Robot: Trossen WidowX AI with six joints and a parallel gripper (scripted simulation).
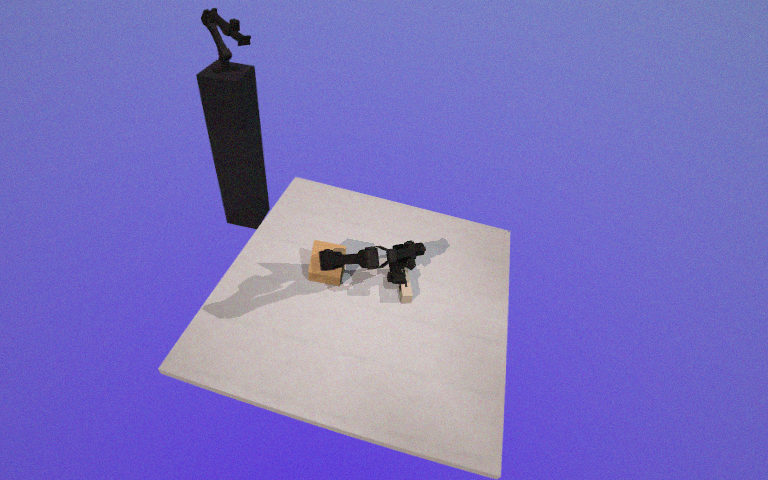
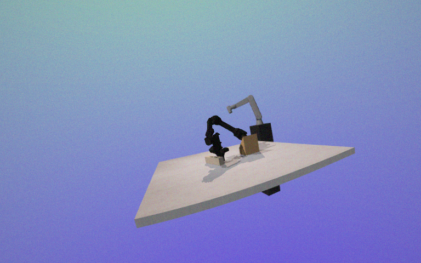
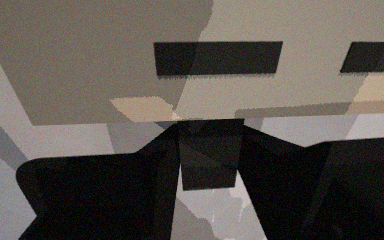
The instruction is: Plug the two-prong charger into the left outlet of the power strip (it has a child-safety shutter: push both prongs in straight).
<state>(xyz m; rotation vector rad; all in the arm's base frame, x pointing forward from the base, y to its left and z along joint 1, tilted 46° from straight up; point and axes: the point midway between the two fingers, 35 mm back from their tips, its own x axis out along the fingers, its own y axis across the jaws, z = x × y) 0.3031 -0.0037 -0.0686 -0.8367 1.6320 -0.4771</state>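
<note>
The pale power strip lies on the table. In the wrist view its top shows a dark left outlet and part of a dark right outlet. My gripper is shut on the black charger, a small block between the fingers. The charger's upper end overlaps the strip's lower edge in the wrist view, below the left outlet and slightly left of its middle. The prongs are hidden, and I cannot tell whether the charger touches the strip. In the top and exterior views the gripper is at the strip.
An orange block stands at my arm's base on the pale table. Beyond the table's edge, a second arm stands on a tall dark pedestal. Shadows cross the table and strip.
</note>
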